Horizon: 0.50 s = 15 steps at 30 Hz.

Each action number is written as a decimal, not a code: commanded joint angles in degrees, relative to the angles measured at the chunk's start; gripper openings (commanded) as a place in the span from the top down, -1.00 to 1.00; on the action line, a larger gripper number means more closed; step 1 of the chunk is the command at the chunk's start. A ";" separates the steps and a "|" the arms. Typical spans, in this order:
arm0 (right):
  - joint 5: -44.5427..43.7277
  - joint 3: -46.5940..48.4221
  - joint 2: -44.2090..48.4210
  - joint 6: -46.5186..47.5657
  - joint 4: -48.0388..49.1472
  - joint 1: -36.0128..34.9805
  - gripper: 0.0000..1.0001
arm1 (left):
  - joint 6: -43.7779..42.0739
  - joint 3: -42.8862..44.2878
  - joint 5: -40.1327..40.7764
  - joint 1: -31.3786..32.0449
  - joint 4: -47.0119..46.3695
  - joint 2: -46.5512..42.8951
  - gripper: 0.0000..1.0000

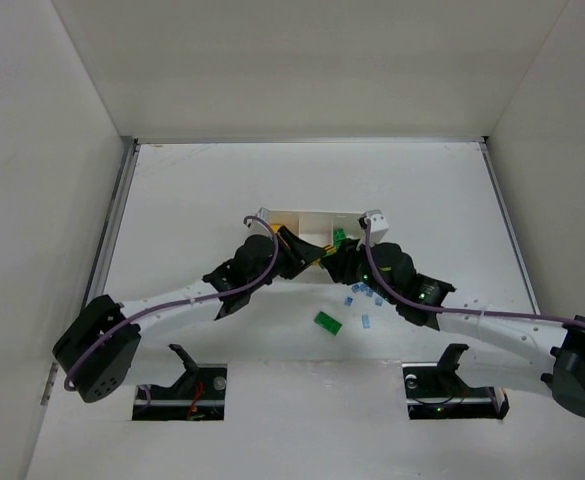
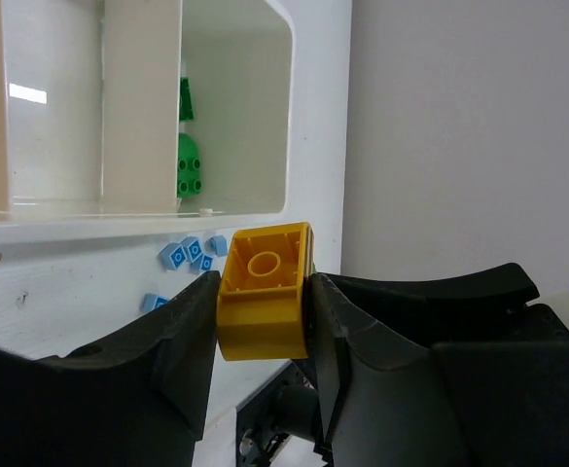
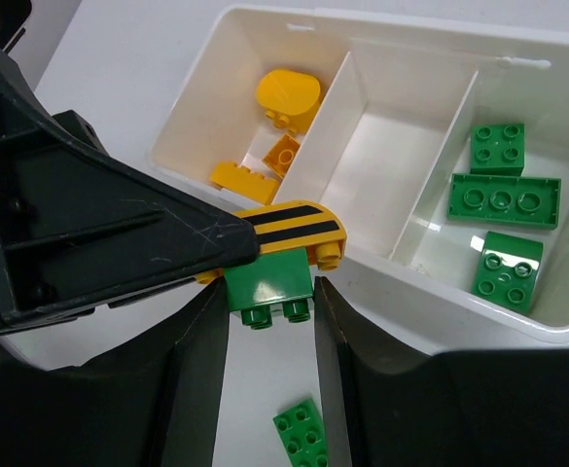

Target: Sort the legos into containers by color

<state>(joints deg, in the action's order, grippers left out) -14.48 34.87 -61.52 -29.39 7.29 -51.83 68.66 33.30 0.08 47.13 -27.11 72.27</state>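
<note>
While both arms are stretching low toward the white tray point(image 1: 302, 217), meeting at its near side, the left gripper point(image 2: 263, 302) is squeezing a yellow brick point(image 2: 265, 268) and the right gripper point(image 3: 269, 304) is squeezing a green brick point(image 3: 265, 280), the two bricks touching. Yellow pieces point(image 3: 286, 94) are lying in one end box of the tray, three green bricks point(image 3: 503, 199) in the other, and small blue bricks point(image 2: 192, 255) are sitting on the table point(image 1: 222, 190) nearby.

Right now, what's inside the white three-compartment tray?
The tray holds three yellow pieces in one end compartment, three green bricks in the other, nothing visible in the middle compartment. The yellow end's near corner is hidden by the striped yellow brick in the left gripper.
</note>
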 commanded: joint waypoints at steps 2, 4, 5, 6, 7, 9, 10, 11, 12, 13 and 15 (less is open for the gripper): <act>-0.20 0.81 1.83 -0.06 3.96 -0.59 0.43 | 0.16 -2.27 1.33 -0.60 -4.26 -1.07 0.68; 0.15 0.46 3.06 -0.14 3.96 -0.50 0.43 | -0.80 -3.32 2.73 -0.95 -4.53 -2.74 0.72; 0.42 0.37 3.59 -0.14 3.87 -0.50 0.43 | -1.42 -3.76 3.43 -1.21 -4.53 -3.71 0.75; 0.59 0.20 4.12 -0.14 3.79 -0.50 0.43 | -2.04 -4.20 4.14 -1.65 -4.18 -4.76 0.76; 0.68 0.11 4.65 -0.14 3.61 -0.50 0.43 | -2.48 -4.56 4.66 -2.00 -4.00 -5.73 0.76; 1.03 -0.33 5.53 -0.23 3.44 -0.42 0.43 | -3.27 -5.43 5.37 -3.23 -3.65 -7.84 0.77; 1.21 -0.51 5.88 -0.32 3.35 -0.42 0.43 | -3.62 -5.79 5.72 -3.93 -3.47 -8.80 0.77; 1.38 -0.59 6.14 -0.32 3.26 -0.42 0.43 | -3.89 -6.05 5.90 -4.46 -3.21 -9.60 0.77; 1.47 -0.68 6.41 -0.32 3.17 -0.42 0.43 | -4.32 -6.14 5.99 -4.99 -2.86 -10.47 0.77; 1.56 -0.77 6.50 -0.41 3.08 -0.42 0.43 | -4.76 -6.23 5.99 -5.51 -2.51 -11.00 0.77; 1.56 -0.86 6.58 -0.41 2.91 -0.06 0.43 | -5.64 -6.32 5.99 -6.48 -1.63 -12.06 0.77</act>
<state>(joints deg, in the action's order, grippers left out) -12.53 34.26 -55.79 -29.45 7.99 -52.18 65.78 27.64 3.55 41.91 -29.36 62.15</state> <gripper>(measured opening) 0.426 0.348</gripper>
